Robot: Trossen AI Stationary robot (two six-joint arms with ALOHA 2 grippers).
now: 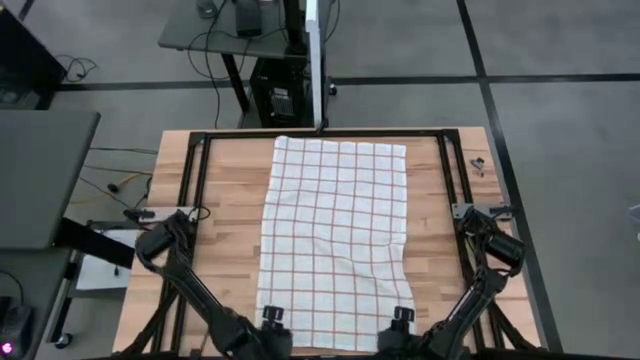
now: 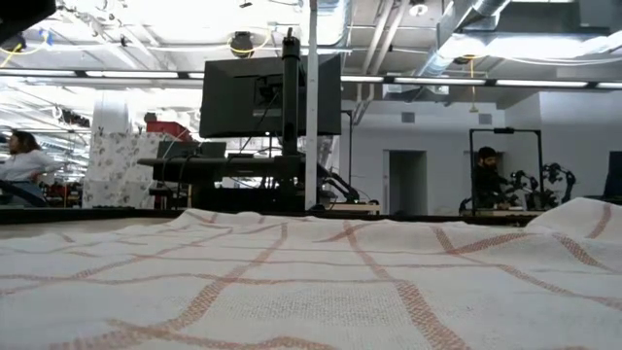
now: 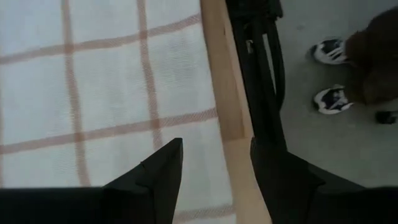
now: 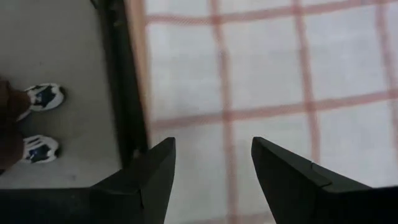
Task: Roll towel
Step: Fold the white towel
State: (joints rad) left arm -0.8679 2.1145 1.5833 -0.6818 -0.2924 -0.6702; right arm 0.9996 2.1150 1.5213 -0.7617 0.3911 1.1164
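jaws of the left gripper (image 3: 214,168) and the right gripper (image 4: 211,165) are seen standing apart, nothing clamped between them, each poised over a near corner of the white thin cloth kitchen towel with red-brown grid lines (image 1: 335,240). the towel is laid flat and lengthwise down the middle of the pale wooden bench (image 1: 225,190), its near edge close to the bench edge. risks are judged as follows: the left jaws straddle the towel's near edge, so only bare wood may be pinched; uneven grips at the two corners would skew the roll; thin cloth may slip free or bunch.
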